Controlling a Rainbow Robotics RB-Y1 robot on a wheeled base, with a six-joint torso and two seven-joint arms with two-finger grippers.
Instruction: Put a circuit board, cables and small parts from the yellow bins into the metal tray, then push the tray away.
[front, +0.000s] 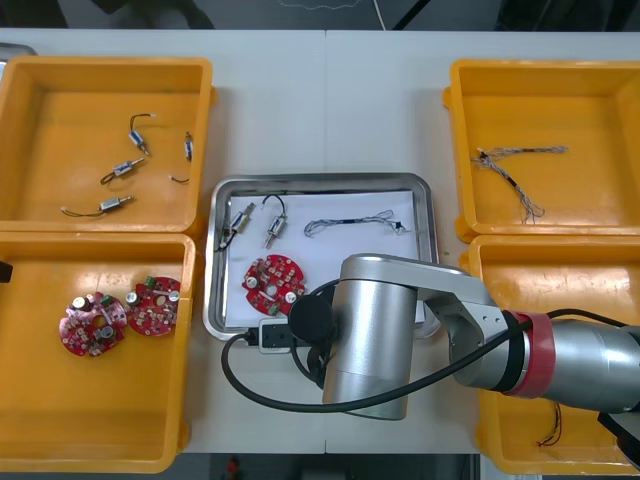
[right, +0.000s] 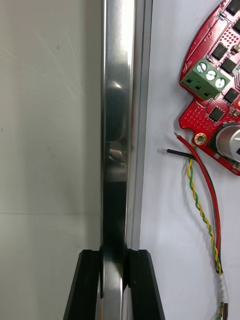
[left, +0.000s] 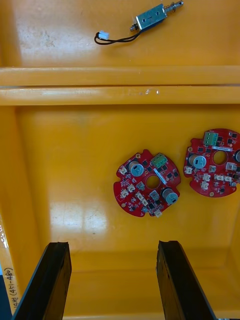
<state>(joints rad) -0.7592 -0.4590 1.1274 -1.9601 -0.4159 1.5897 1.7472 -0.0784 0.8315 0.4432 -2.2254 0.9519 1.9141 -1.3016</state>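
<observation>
Tray (front: 320, 182): one board (front: 273, 282); bin (front: 100, 400): two

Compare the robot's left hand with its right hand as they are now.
Grip: the right hand is closed on the near rim of the tray; the left hand is open and holds nothing. Place: the right hand is at the tray, beside the red board inside it; the left hand hangs over a yellow bin holding two red boards. Both are black.
</observation>
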